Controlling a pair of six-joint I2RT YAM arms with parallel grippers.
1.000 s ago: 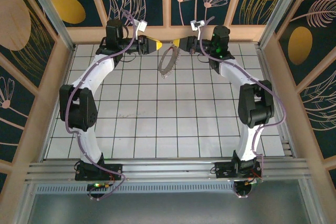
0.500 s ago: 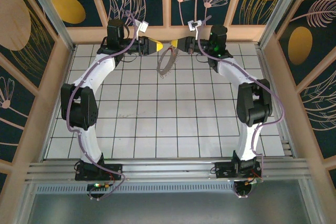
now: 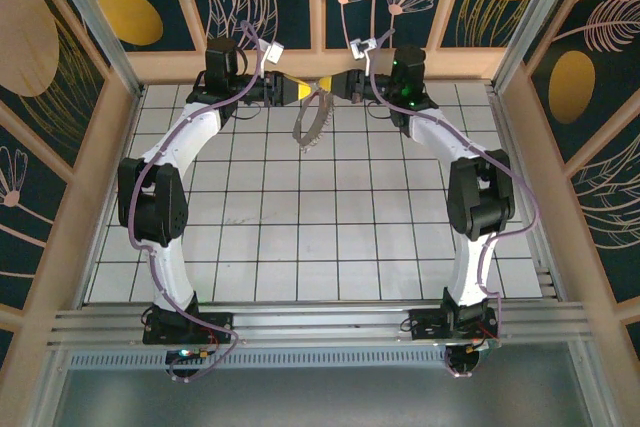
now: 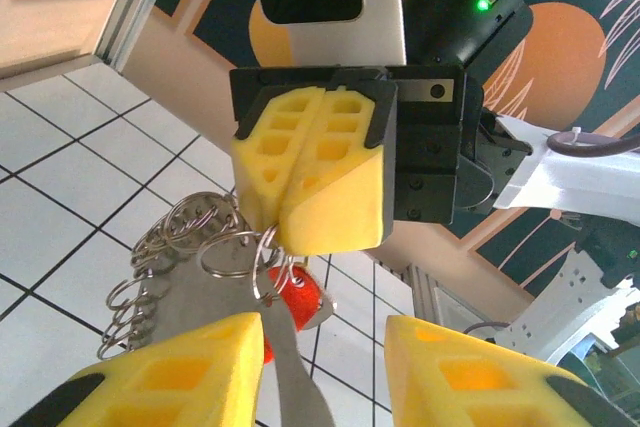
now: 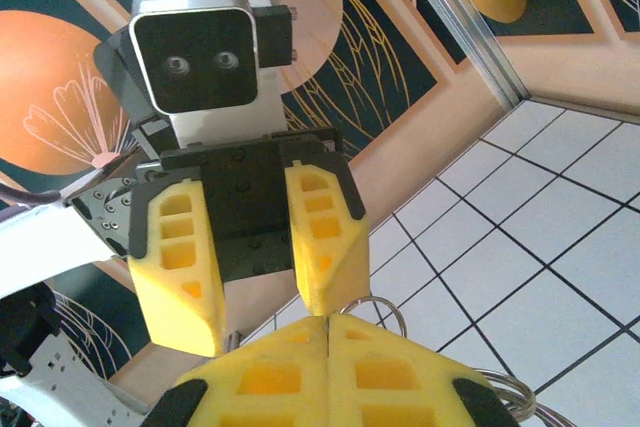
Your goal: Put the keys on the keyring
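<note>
While the right tool pinches the limp keyring, the left tool gapes narrowly — the slippery red key likely wants gripping by its head.

Materials and finish, upper centre of the top view.
Keyring: bright polished metal loops. Key: glossy red plastic head. Right gripper: matt yellow foam pads, pocketed, set in a matt black housing. Table: smooth white gridded surface with a slight sheen. Frame: pale matt wood.
</note>
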